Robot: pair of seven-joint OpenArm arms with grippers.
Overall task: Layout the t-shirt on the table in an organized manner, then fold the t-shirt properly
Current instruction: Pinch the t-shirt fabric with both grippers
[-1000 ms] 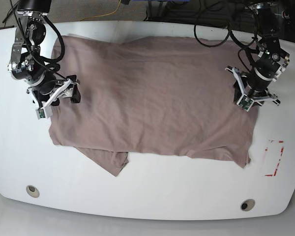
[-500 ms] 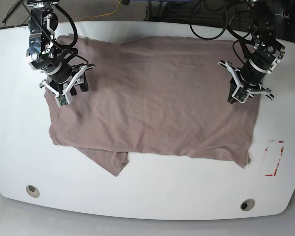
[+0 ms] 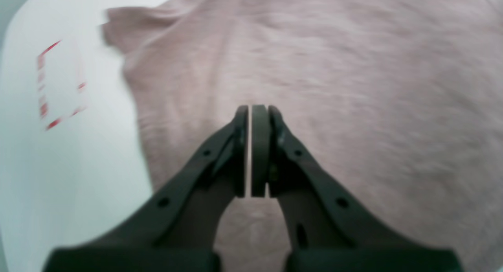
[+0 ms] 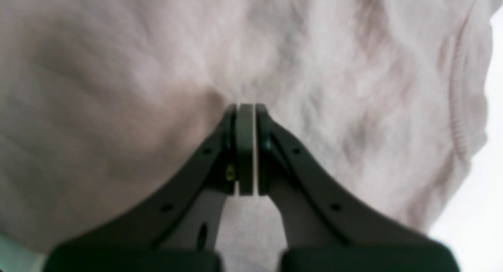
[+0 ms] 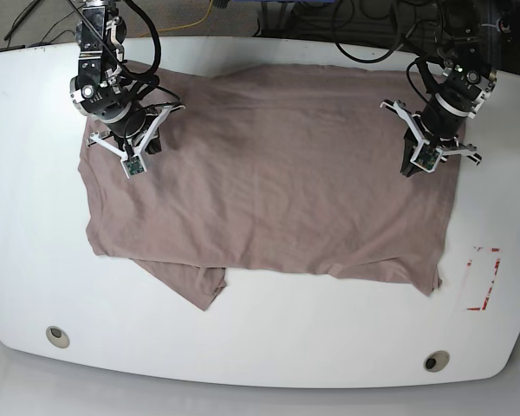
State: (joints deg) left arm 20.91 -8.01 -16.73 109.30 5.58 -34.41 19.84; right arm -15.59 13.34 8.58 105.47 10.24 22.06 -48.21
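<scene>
The mauve-brown t-shirt (image 5: 269, 173) lies spread out on the white table (image 5: 269, 347), with a folded flap (image 5: 199, 282) sticking out at its near edge. My left gripper (image 5: 409, 169) hangs over the shirt's right side. In the left wrist view it (image 3: 251, 109) is shut, pads together, nothing seen between them, above flat fabric (image 3: 353, 87). My right gripper (image 5: 150, 146) is over the shirt's upper left part. In the right wrist view it (image 4: 245, 106) is shut too, and the fabric (image 4: 314, 67) has a soft crease just beside the tips.
A red tape rectangle (image 5: 484, 277) marks the table to the right of the shirt and also shows as the tape mark (image 3: 59, 87) in the left wrist view. Two grommet holes (image 5: 57, 336) (image 5: 435, 361) sit near the front edge. Cables (image 5: 364, 35) trail behind the far edge.
Both arms moved toward the table's far edge, the right one from the shirt's left edge in over the cloth. Both grippers closed from open. The shirt's outline looks unchanged.
</scene>
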